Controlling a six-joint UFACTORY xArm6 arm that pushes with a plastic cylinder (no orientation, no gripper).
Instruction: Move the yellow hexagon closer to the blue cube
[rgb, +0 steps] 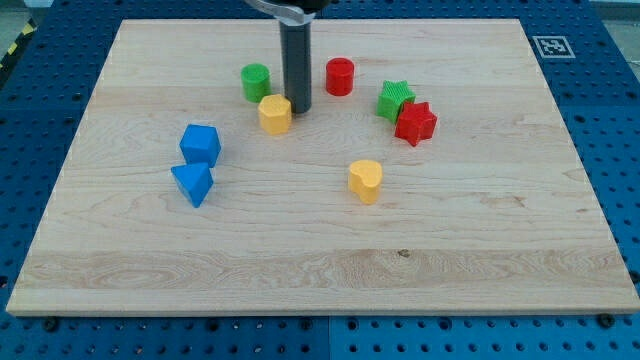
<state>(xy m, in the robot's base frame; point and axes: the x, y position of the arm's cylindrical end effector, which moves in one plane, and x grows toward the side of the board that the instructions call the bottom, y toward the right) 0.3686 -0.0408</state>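
The yellow hexagon (275, 114) lies on the wooden board (320, 260) near the view's top middle. The blue cube (200, 145) lies to its lower left, about a block's width of board between them. My tip (298, 107) stands at the hexagon's right edge, touching or nearly touching it. The rod rises straight up from there to the view's top.
A blue triangular block (192, 184) sits just below the blue cube. A green cylinder (255, 81) is above left of the hexagon, a red cylinder (340, 76) to the rod's right. A green star (395, 99), a red star (415, 123) and a yellow heart-like block (366, 180) lie to the right.
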